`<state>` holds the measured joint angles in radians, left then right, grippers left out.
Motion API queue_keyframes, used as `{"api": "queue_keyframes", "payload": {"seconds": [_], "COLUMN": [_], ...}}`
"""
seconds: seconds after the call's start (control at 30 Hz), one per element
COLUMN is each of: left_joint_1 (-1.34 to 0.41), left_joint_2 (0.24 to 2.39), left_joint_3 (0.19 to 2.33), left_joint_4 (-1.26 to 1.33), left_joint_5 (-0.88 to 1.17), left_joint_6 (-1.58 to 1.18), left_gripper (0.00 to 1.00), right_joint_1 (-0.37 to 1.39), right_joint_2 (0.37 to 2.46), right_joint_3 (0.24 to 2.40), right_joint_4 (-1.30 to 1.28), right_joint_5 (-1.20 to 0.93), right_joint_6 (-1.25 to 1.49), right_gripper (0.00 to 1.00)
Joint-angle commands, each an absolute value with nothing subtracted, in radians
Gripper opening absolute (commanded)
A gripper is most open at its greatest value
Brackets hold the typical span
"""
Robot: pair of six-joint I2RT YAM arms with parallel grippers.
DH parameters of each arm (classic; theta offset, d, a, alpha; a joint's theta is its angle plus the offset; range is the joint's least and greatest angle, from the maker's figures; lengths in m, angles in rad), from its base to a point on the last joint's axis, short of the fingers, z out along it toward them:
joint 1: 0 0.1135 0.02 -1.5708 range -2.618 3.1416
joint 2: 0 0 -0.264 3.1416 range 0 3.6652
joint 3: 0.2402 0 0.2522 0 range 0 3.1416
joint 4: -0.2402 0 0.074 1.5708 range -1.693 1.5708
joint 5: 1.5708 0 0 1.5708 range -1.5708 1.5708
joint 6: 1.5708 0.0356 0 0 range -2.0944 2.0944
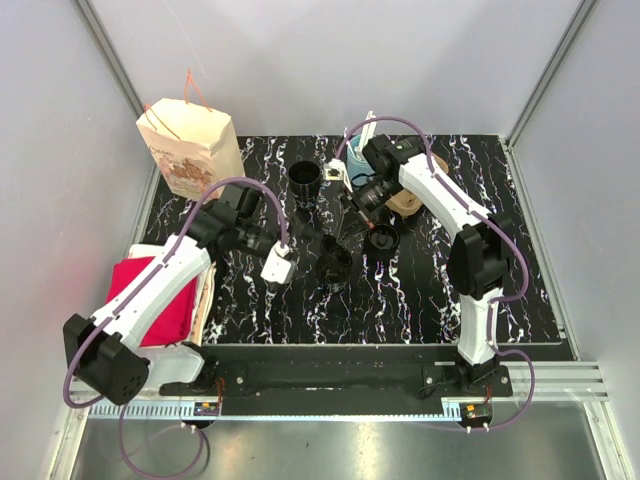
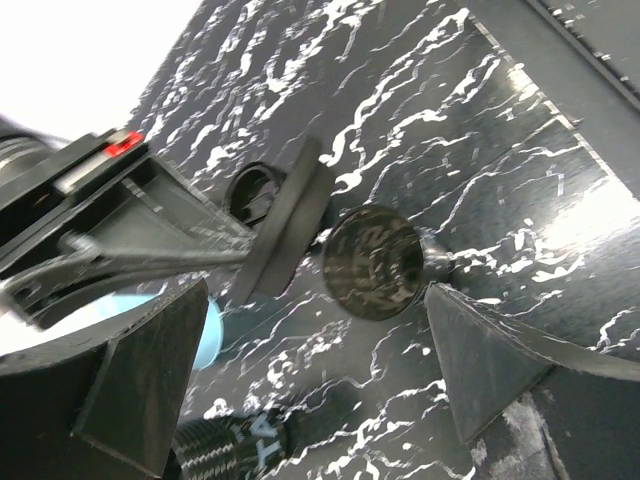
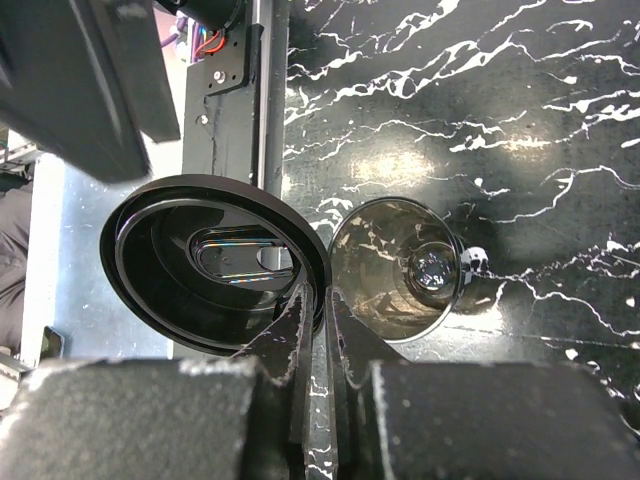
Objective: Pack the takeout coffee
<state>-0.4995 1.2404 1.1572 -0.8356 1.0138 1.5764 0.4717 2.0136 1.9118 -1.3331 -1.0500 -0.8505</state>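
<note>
The paper bag (image 1: 190, 148) stands far left, apart from everything. My left gripper (image 2: 315, 295) gapes wide, holding nothing. The takeout coffee cup (image 2: 372, 262) sits uncovered mid-table. Beside it, my right gripper (image 3: 318, 300) pinches the lid (image 3: 215, 265) by its rim. I judge capping and bagging are both left to do.

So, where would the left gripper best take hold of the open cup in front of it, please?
Probably around its side wall, coming in level from the left. The cup stands upright, mouth open, and the right gripper holds the lid by its rim close on the other side.
</note>
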Motion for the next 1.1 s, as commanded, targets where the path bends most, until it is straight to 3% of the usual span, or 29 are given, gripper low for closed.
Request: {"api": "queue_keyframes", "payload": {"seconds": [0.0, 0.27, 0.43, 0.53, 0.57, 0.83, 0.93, 1.07], "left_joint_1": [-0.529, -0.568, -0.595, -0.604, -0.606, -0.621, -0.624, -0.629], "left_joint_2": [1.267, 1.313, 1.338, 1.35, 1.353, 1.364, 1.364, 1.364], "left_joint_3": [1.219, 1.246, 1.247, 1.246, 1.246, 1.244, 1.236, 1.218], "left_joint_4": [-0.845, -0.845, -0.844, -0.844, -0.838, -0.825, -0.809, -0.769], "left_joint_5": [1.037, 0.988, 0.937, 0.928, 0.925, 0.917, 0.92, 0.925], "left_joint_6": [1.605, 1.577, 1.572, 1.562, 1.556, 1.514, 1.477, 1.425], "left_gripper": [0.99, 0.98, 0.88, 0.79, 0.71, 0.49, 0.3, 0.14], "right_joint_1": [0.485, 0.5, 0.511, 0.512, 0.514, 0.518, 0.517, 0.517], "right_joint_2": [2.028, 2.051, 2.048, 2.048, 2.048, 2.042, 2.039, 2.03], "right_joint_3": [1.947, 1.951, 1.953, 1.953, 1.953, 1.956, 1.954, 1.96], "right_joint_4": [-1.635, -1.634, -1.632, -1.634, -1.634, -1.634, -1.632, -1.631], "right_joint_5": [-1.091, -1.097, -1.094, -1.091, -1.089, -1.086, -1.083, -1.071], "right_joint_6": [-0.876, -0.87, -0.868, -0.87, -0.868, -0.87, -0.871, -0.868], "right_gripper": [0.07, 0.07, 0.07, 0.07, 0.07, 0.07, 0.09, 0.14]}}
